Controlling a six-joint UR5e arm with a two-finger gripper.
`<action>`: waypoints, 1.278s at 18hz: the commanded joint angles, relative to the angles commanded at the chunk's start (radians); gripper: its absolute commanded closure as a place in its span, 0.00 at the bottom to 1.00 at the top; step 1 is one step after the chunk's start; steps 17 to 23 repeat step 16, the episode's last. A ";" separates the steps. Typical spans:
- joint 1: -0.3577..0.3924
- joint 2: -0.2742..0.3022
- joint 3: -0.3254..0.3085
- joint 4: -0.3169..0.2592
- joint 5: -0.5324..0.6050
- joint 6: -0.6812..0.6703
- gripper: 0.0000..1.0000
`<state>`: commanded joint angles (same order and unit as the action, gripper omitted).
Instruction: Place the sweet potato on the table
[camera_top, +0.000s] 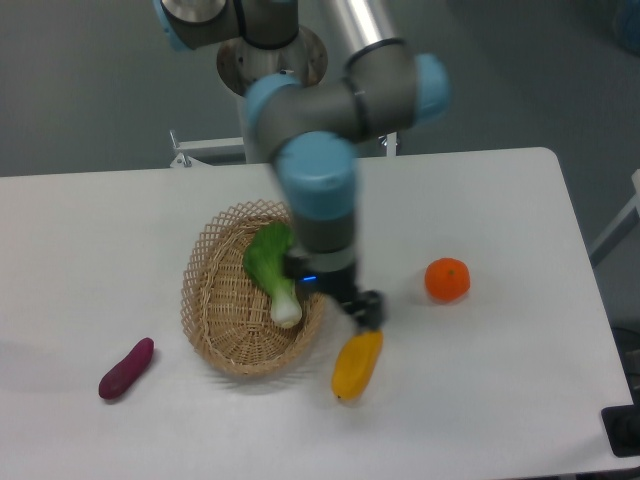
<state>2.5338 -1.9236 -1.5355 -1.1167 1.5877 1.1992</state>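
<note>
The sweet potato (126, 368) lies on the table (500, 220), well apart from the gripper (368, 315), whose opening I cannot tell; the basket (215, 335) holds a leafy vegetable (272, 262).

I read the table (500, 200) as smooth matt white laminate. Basket (205, 310): woven wicker, rough open weave, tan. Sweet potato (126, 368), left of the basket: smooth, dull purple skin. Right of the basket, the yellow fruit (352, 372) looks smooth with a slight sheen; the orange (447, 279) is faintly glossy. Arm (330, 110): matt grey metal with blue plastic caps.
</note>
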 joint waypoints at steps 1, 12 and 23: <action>0.029 -0.003 0.003 0.000 0.000 0.034 0.00; 0.183 -0.061 0.023 0.011 -0.014 0.226 0.00; 0.201 -0.072 0.031 0.012 -0.035 0.235 0.00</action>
